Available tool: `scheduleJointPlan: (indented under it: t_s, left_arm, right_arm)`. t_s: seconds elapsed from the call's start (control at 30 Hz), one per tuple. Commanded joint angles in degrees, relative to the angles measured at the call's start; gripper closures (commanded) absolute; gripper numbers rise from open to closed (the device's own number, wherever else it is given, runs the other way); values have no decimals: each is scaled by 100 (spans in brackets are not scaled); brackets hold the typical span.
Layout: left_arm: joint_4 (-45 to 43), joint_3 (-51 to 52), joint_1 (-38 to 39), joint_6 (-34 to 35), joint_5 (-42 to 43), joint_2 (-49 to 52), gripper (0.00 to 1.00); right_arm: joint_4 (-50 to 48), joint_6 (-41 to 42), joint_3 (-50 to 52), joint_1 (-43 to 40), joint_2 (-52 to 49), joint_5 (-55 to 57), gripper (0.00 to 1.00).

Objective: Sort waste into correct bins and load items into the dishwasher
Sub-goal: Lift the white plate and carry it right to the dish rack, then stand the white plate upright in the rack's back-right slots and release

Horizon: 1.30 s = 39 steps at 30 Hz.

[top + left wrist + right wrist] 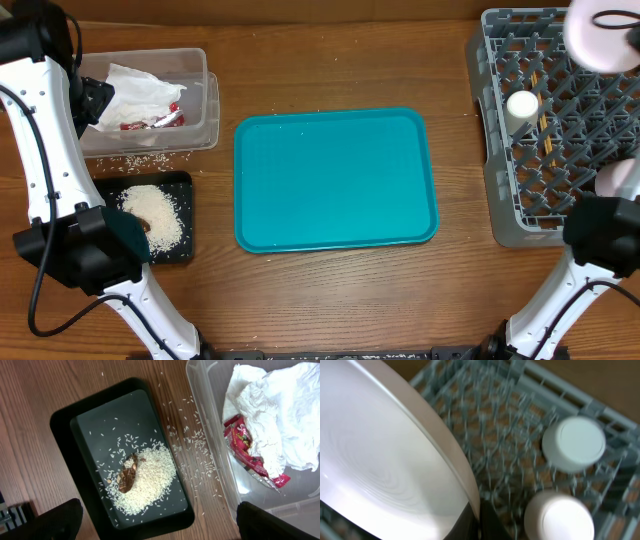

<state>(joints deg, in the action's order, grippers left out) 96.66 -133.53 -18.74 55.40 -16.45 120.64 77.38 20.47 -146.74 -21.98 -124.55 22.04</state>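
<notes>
**Over the dish rack, plate in hand**

Right of the teal tray, seen from overhead, stands the dish rack. The round white plate hangs over its far corner. A small white cup sits upturned in the rack on the side toward the teal tray. A second pale piece is half hidden by my right arm. Left of the teal tray, the clear tub holds the crumpled napkin and the red sauce packet. The black tray holds the rice heap. Nothing shows on the teal tray, so I judge the sorting nearly done.

From my left wrist, my left end effector hangs spread wide and empty above the black tray. A brown scrap lies in the rice. Loose grains dot the tabletop between black tray and tub.

From my right wrist, my right end effector is clamped on the plate's rim, with the plate tilted above the lattice. The step in hand is loading the plate. Next I should turn it edge-on and lower it between the pegs. The cup and the pale piece sit near the plate's edge and could be struck. The blur keeps me from picking a slot.
</notes>
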Motion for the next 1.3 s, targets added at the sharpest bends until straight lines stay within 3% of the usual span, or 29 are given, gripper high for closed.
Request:
scheduleJointPlan:
  t_s: [0.0,0.23,0.43,0.8,0.83,0.87,0.93,0.97,1.03,1.13,1.27]
  left_arm:
    - [15,2,44,76,-42,-111,0]
    - [15,2,44,76,-42,-111,0]
    - [15,2,44,76,-42,-111,0]
    - [15,2,44,76,-42,-111,0]
    - [15,2,44,76,-42,-111,0]
    - [15,2,44,76,-42,-111,0]
    - [15,2,44,76,-42,-111,0]
    - [13,2,44,76,-42,-111,0]
    - [15,2,44,76,-42,-111,0]
    - [15,2,44,76,-42,-111,0]
    - [15,2,44,76,-42,-111,0]
  right_arm:
    - [-551,-603,332,-125,101,111,96]
    - [-1908,-1051,1357,-140,101,1237,96]
    - [-2942,-1934,2452,-133,101,1285,96]
    - [-3211,-1939,2894,195,101,1241,94]
    - [-3198,-1895,2892,243,101,1244,89]
    - [-3143,-1849,2887,295,125,1244,76]
    - [-3038,-1670,2859,385,186,1270,31]
    - [-2970,-1539,2824,426,232,1309,18]
    - [-2691,-1043,2621,525,426,1604,7]
    - [-2299,-511,2404,608,758,1775,1]
    - [-1676,319,2330,656,1569,1110,0]
